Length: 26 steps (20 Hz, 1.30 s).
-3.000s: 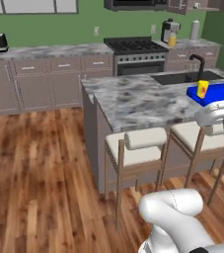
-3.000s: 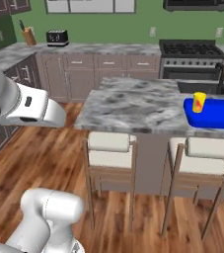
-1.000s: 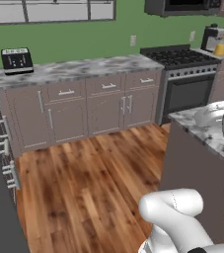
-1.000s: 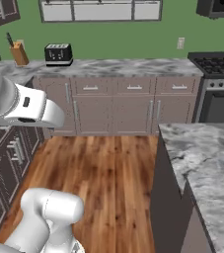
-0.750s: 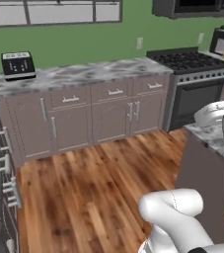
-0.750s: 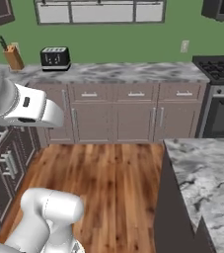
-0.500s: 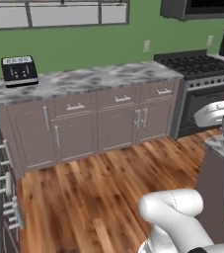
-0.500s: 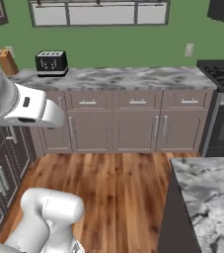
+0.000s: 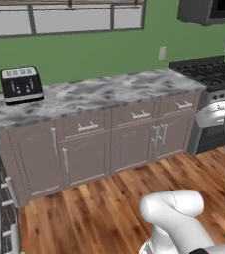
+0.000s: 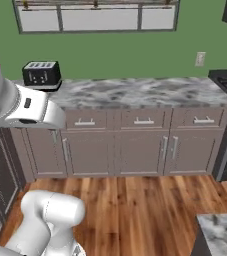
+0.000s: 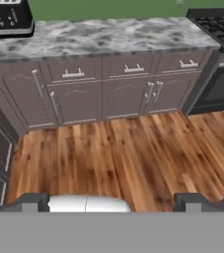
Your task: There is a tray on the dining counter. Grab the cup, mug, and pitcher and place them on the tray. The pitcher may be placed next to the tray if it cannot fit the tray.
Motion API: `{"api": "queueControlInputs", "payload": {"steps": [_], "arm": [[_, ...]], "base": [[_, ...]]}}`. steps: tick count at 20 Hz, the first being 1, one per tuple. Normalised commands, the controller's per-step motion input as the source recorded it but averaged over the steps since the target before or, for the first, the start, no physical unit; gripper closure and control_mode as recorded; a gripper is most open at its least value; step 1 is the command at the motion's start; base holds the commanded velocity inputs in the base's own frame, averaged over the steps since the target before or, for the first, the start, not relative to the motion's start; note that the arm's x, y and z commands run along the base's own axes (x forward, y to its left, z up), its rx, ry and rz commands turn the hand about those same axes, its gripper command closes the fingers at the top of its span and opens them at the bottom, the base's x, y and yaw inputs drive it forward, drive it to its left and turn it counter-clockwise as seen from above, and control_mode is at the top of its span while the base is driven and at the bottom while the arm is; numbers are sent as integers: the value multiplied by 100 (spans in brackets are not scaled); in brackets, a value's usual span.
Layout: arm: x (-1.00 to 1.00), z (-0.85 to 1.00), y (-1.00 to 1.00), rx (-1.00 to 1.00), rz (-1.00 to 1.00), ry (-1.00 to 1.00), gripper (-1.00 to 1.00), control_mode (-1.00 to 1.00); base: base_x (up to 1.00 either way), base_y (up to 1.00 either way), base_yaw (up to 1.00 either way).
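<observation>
- Left base view: a toaster (image 9: pixel 20 85) sits on the worktop (image 9: pixel 99 94) beside the stove (image 9: pixel 210 74); none of the cup, mug, pitcher or tray is here, so I judge the base is travelling
- Right base view: same cabinets (image 10: pixel 135 145); a corner of the dining counter (image 10: pixel 220 235) shows low right
- Hand view: gripper (image 11: pixel 111 201) spread fully wide, carrying nothing, over bare floor (image 11: pixel 118 158)

White arm folded close over the base; elbow raised high, forearm reaching forward; gripper (image 11: pixel 111 201) held above the floor, angled forward and down; fingers (image 11: pixel 32 201) spread fully apart; nothing between them.
</observation>
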Motion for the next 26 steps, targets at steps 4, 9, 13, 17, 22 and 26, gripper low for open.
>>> {"api": "queueControlInputs", "payload": {"steps": [4, 9, 13, 17, 22, 26], "arm": [[0, 0, 0, 0, 0, 0, -100, 100], [0, 0, 0, 0, 0, 0, -100, 100], [0, 0, 0, 0, 0, 0, -100, 100], [0, 0, 0, 0, 0, 0, -100, 100], [0, 0, 0, 0, 0, 0, -100, 100], [0, 0, 0, 0, 0, 0, -100, 100]], "base": [[100, 58, -20], [93, 45, -33], [59, 18, -58], [15, 1, -85], [0, 3, -94], [0, 0, -93]]}}
